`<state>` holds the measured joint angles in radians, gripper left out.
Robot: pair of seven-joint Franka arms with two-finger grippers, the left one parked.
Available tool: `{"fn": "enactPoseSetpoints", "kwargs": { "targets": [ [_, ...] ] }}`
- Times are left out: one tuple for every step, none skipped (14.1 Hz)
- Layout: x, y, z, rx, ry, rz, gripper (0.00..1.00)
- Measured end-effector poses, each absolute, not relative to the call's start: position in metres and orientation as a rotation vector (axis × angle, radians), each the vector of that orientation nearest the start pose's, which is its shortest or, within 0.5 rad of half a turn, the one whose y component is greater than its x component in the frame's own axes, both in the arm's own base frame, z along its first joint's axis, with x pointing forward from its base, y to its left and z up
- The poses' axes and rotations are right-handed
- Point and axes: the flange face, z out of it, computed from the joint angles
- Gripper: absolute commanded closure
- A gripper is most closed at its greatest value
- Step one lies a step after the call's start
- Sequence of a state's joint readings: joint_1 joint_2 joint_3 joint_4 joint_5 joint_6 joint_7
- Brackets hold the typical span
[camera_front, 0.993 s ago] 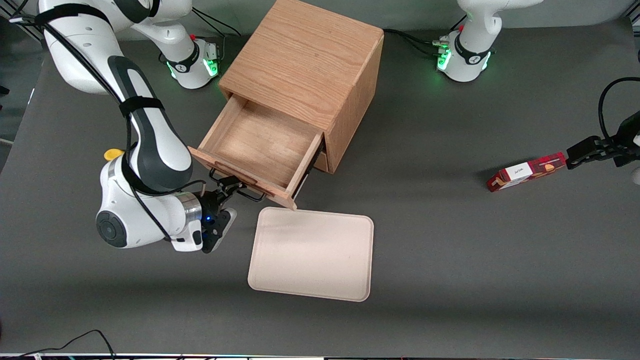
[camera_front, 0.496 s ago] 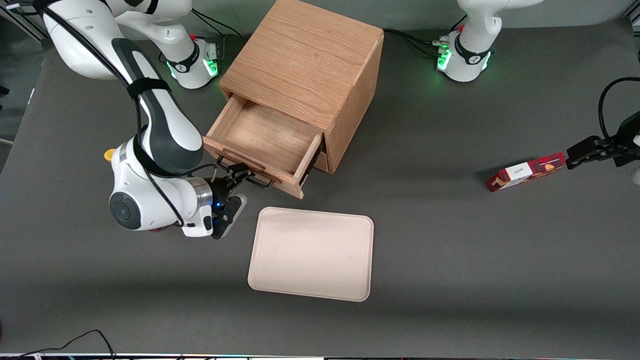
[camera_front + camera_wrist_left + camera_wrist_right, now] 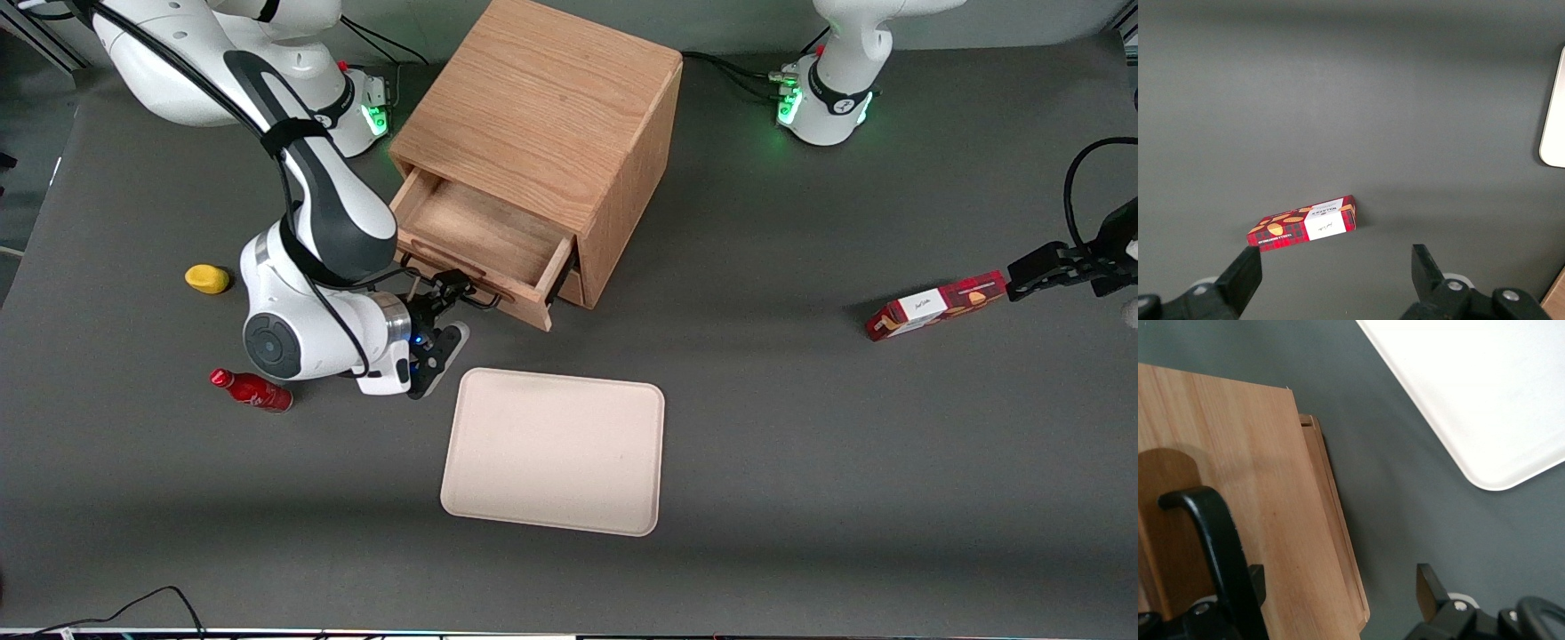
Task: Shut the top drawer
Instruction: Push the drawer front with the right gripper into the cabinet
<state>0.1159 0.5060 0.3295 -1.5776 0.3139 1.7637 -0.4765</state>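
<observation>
Your dark grey table (image 3: 800,427) holds an oak cabinet (image 3: 542,116), its top drawer (image 3: 484,244) partly out. At the drawer's 7 o'clock, your gripper (image 3: 442,322) is spread wide, one finger touching the black handle (image 3: 1221,553).

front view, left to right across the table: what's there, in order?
yellow object → red bottle → gripper at the top drawer front → cream tray → red snack box. Cabinet left out: it overlaps drawer and tray.
</observation>
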Motion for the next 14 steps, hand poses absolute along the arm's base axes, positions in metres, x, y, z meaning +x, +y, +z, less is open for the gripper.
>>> {"fn": "enactPoseSetpoints", "kwargs": {
  "targets": [
    [0.585, 0.283, 0.348, -2.446, -1.031, 0.395, 0.00],
    [0.581, 0.284, 0.349, -2.448, -1.032, 0.398, 0.00],
    [0.577, 0.285, 0.349, -2.449, -1.034, 0.403, 0.00],
    [0.575, 0.285, 0.350, -2.450, -1.034, 0.407, 0.00],
    [0.573, 0.286, 0.350, -2.454, -1.028, 0.411, 0.00],
    [0.570, 0.288, 0.350, -2.458, -1.022, 0.417, 0.00],
    [0.567, 0.290, 0.352, -2.459, -1.021, 0.422, 0.00],
    [0.563, 0.292, 0.353, -2.461, -1.021, 0.428, 0.00],
    [0.559, 0.294, 0.353, -2.464, -1.024, 0.431, 0.00],
    [0.555, 0.296, 0.354, -2.467, -1.027, 0.428, 0.00],
    [0.550, 0.297, 0.355, -2.468, -1.032, 0.432, 0.00],
    [0.545, 0.298, 0.357, -2.471, -1.037, 0.434, 0.00],
    [0.542, 0.298, 0.358, -2.475, -1.038, 0.437, 0.00],
    [0.538, 0.299, 0.359, -2.480, -1.034, 0.440, 0.00]
  ]
}}
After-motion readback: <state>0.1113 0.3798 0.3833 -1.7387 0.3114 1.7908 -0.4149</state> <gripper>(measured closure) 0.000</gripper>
